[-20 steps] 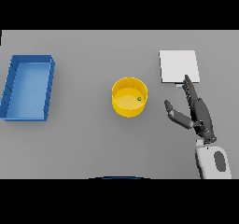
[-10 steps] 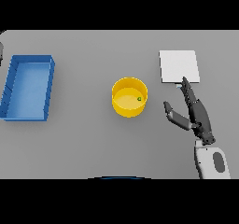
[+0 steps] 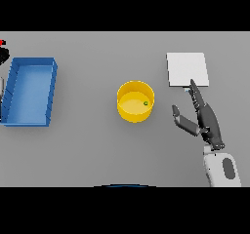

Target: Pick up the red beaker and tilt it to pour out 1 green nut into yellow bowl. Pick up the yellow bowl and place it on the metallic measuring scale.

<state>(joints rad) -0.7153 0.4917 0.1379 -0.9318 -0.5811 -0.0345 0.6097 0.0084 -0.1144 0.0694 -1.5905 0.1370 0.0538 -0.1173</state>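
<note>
Head view shows you the yellow bowl [image 3: 135,101] upright at mid-table with one green nut [image 3: 145,103] inside near its right wall. Your right hand [image 3: 202,121] hovers just right of it, fingers straight and spread, empty, fingertips reaching the metallic measuring scale [image 3: 187,68]. A blue bin [image 3: 29,91] sits far left.

The yellow bowl [image 3: 135,101] sat mid-table holding one green nut [image 3: 145,103] (near its right rim). The right hand [image 3: 204,118] lay open beside it, fingertips reaching the metallic measuring scale [image 3: 187,69].
</note>
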